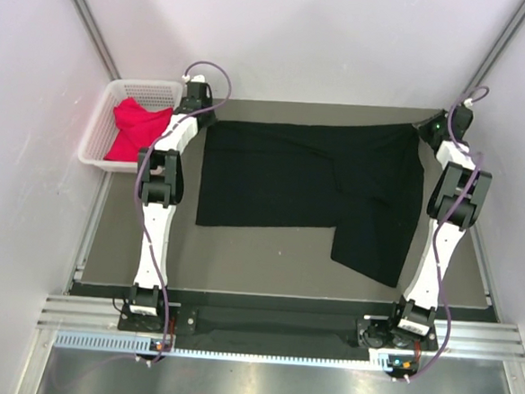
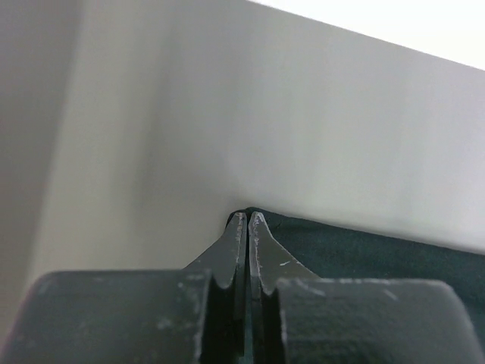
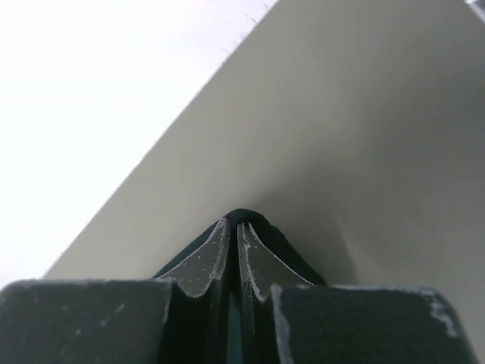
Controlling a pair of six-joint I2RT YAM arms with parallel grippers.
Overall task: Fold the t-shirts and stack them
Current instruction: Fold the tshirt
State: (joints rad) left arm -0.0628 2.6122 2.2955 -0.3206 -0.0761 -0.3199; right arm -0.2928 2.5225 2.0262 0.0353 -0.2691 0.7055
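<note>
Shirt, black, spans left-right; left gripper and right gripper each pinch a far corner shut, body lying nearward.

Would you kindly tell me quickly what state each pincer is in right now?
Left pincer: closed, pinching the black t-shirt at a corner.
Right pincer: closed, pinching the black t-shirt too.

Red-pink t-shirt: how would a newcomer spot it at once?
At the far left corner of the table sits a white lattice basket. The red-pink t-shirt lies crumpled inside it. It is the only bright cloth; the black t-shirt is spread out.
</note>
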